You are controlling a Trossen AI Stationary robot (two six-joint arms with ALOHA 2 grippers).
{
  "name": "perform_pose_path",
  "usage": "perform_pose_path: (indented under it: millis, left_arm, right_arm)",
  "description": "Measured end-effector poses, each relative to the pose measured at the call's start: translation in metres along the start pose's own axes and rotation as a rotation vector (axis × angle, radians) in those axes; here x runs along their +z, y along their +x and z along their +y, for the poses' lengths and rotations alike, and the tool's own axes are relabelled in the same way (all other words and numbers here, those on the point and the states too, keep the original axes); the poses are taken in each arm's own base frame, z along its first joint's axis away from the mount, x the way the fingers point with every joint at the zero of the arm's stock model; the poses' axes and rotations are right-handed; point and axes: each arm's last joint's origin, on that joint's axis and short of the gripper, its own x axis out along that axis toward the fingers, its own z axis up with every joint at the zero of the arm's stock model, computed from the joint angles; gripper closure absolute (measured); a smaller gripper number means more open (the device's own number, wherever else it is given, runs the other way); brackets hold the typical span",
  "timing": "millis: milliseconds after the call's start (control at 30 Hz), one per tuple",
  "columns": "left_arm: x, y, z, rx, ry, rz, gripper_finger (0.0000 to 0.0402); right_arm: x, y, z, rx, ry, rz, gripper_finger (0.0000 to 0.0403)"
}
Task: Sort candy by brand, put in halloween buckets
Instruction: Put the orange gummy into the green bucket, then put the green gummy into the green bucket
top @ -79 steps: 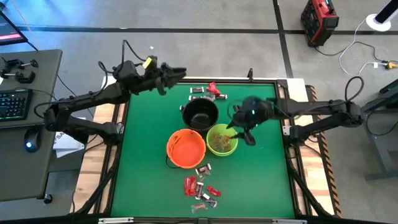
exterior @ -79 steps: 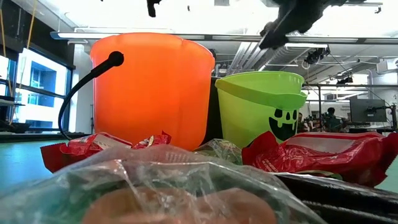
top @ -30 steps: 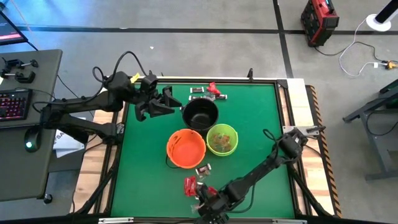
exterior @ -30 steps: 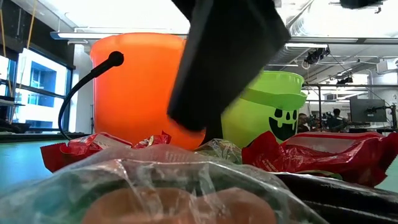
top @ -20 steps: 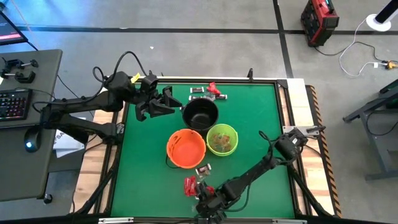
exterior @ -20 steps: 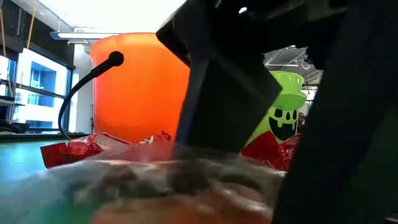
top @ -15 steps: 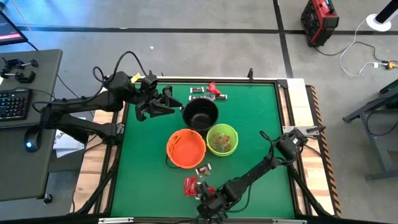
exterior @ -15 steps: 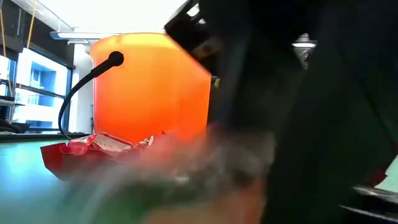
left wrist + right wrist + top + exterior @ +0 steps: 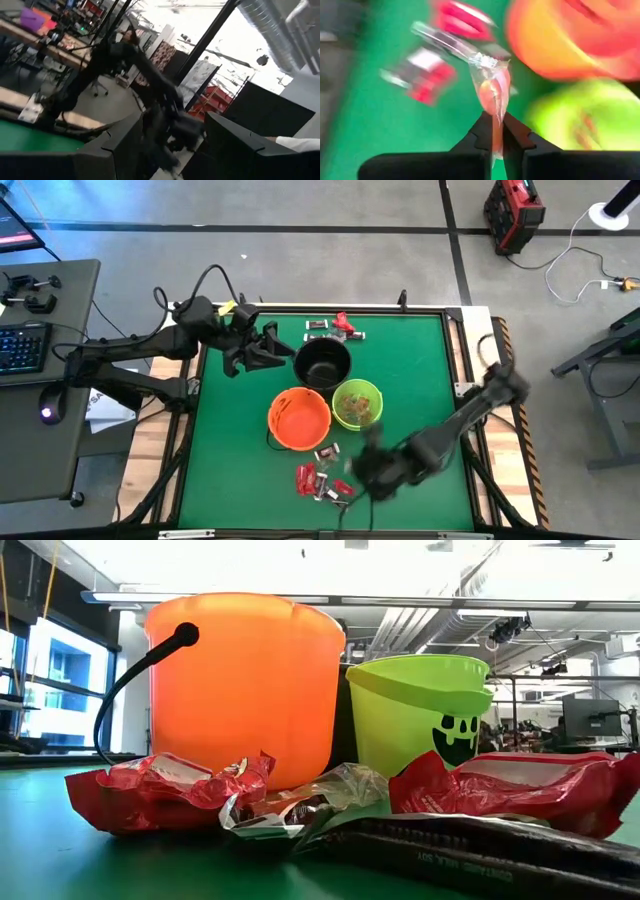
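**Carrying one pale sweet up from the near pile, with most of the sorting left to do**

Working across the green table (image 9: 420,380), around three halloween buckets grouped mid-table: the black bucket (image 9: 321,362) at the far side, and the orange bucket (image 9: 299,419) and the lime bucket (image 9: 357,403) side by side nearer the front. Showing some wrapped pieces already inside the lime bucket; not showing enough to tell for the other two.

Holding the left gripper (image 9: 270,350) just beside the black bucket, fingers apart and empty. Hanging the right gripper (image 9: 372,470) above the front of the table, near the lime bucket, fingers pinched together on a single pale sweet (image 9: 493,92).

Leaving plenty undone, judging by the layout: a near pile of candy (image 9: 320,480), red and silver-dark, lying in front of the orange bucket, and a smaller far scatter (image 9: 333,328) behind the black one.

Gripping the pale sweet by one crimped end of its clear wrapper – long axis running straight out from the fingertips, free crimped end pointing away from the wrist. Judging the lime bucket to be its likely home.
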Motion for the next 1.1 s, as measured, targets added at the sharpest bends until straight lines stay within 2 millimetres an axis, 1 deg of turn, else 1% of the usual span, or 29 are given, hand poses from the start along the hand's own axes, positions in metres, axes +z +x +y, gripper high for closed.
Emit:
perform_pose_path:
  millis: [100, 133, 200, 267, 367, 400, 500, 567, 667, 800, 867, 967, 1100]
  left_arm:
    - [-0.003, 0.000, 0.003, 0.025, 0.011, 0.032, 0.0198]
    - [-0.004, 0.000, 0.003, 0.031, 0.015, 0.041, 0.0198]
    - [-0.006, 0.000, 0.004, 0.041, 0.015, 0.054, 0.0198]
    - [-0.006, 0.000, 0.005, 0.044, 0.012, 0.059, 0.0198]
    - [-0.007, 0.000, 0.005, 0.048, 0.010, 0.063, 0.0198]
    - [-0.007, 0.000, 0.005, 0.048, 0.010, 0.063, 0.0198]
    - [-0.007, 0.000, 0.005, 0.048, 0.010, 0.063, 0.0198]
    - [-0.007, 0.000, 0.005, 0.050, 0.008, 0.066, 0.0198]
    - [-0.007, -0.001, 0.006, 0.046, 0.007, 0.070, 0.0198]
    - [-0.004, -0.004, 0.009, 0.066, 0.011, 0.058, 0.0198]
    - [0.000, -0.010, 0.012, 0.100, 0.027, 0.043, 0.0198]
    - [0.006, -0.023, 0.019, 0.215, 0.047, 0.007, 0.0198]
    - [0.012, -0.043, 0.027, 0.433, 0.075, -0.049, 0.0198]
  right_arm:
    - [-0.033, -0.014, -0.031, -0.129, 0.162, 0.000, 0.0393]
    - [-0.042, -0.016, -0.039, -0.140, 0.222, -0.021, 0.0396]
    - [-0.059, -0.013, -0.058, -0.141, 0.340, -0.078, 0.0399]
    - [-0.068, -0.005, -0.073, -0.124, 0.475, -0.162, 0.0399]
    - [-0.072, 0.008, -0.096, -0.072, 0.648, -0.274, 0.0399]
    - [-0.074, 0.013, -0.102, -0.065, 0.684, -0.278, 0.0399]
    - [-0.081, 0.030, -0.117, -0.091, 0.815, -0.208, 0.0391]
    - [-0.081, 0.036, -0.127, -0.064, 0.889, -0.193, 0.0370]
    - [-0.077, 0.039, -0.137, 0.001, 0.928, -0.191, 0.0314]
    - [-0.065, 0.027, -0.142, 0.052, 0.942, -0.228, 0.0228]
    - [-0.063, 0.021, -0.146, 0.057, 0.961, -0.211, 0.0196]
    - [-0.057, 0.007, -0.154, 0.062, 1.032, -0.208, 0.0170]
    - [-0.054, -0.009, -0.171, -0.006, 1.142, -0.231, 0.0166]
